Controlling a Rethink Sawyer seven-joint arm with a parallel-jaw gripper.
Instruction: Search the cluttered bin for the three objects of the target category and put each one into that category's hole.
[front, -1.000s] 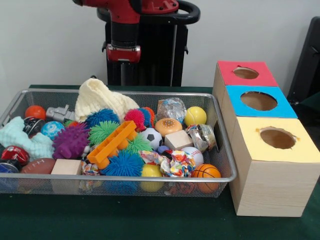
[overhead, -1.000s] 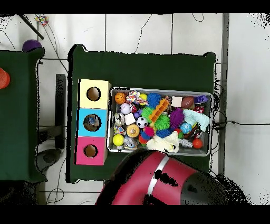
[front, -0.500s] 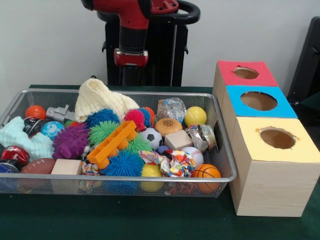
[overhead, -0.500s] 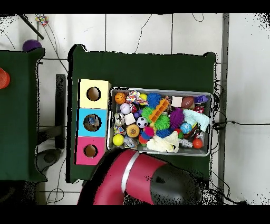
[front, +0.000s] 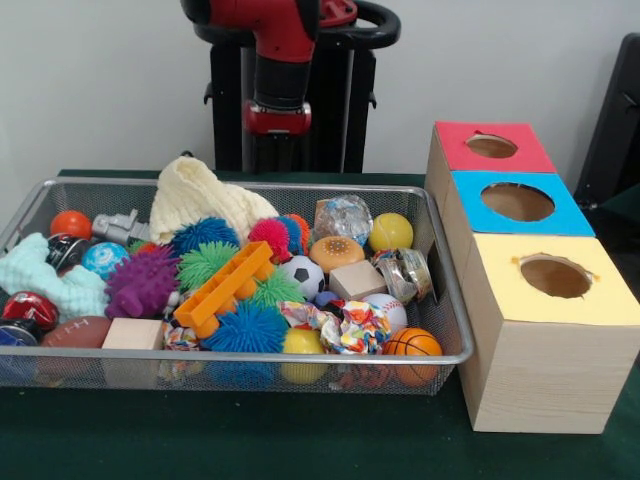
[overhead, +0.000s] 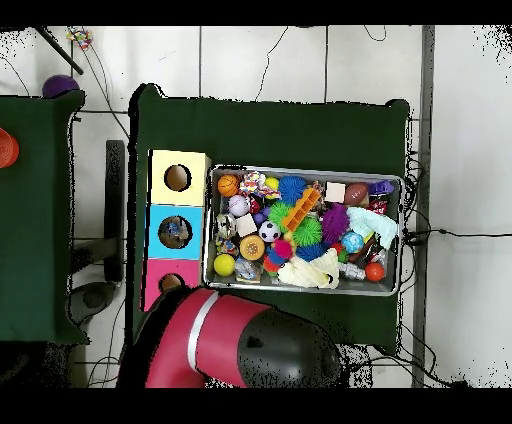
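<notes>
While the arm hangs behind the bin, every candidate sits forward of it in that one bin, three holed boxes just beside it: yellow, blue, red; I can't tell the gripper state.

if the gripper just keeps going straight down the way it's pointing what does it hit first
Probably the green table just behind the bin's far rim, not the toys. The gripper points straight down there, but depth is unclear and the overhead view hides it under the arm.
</notes>
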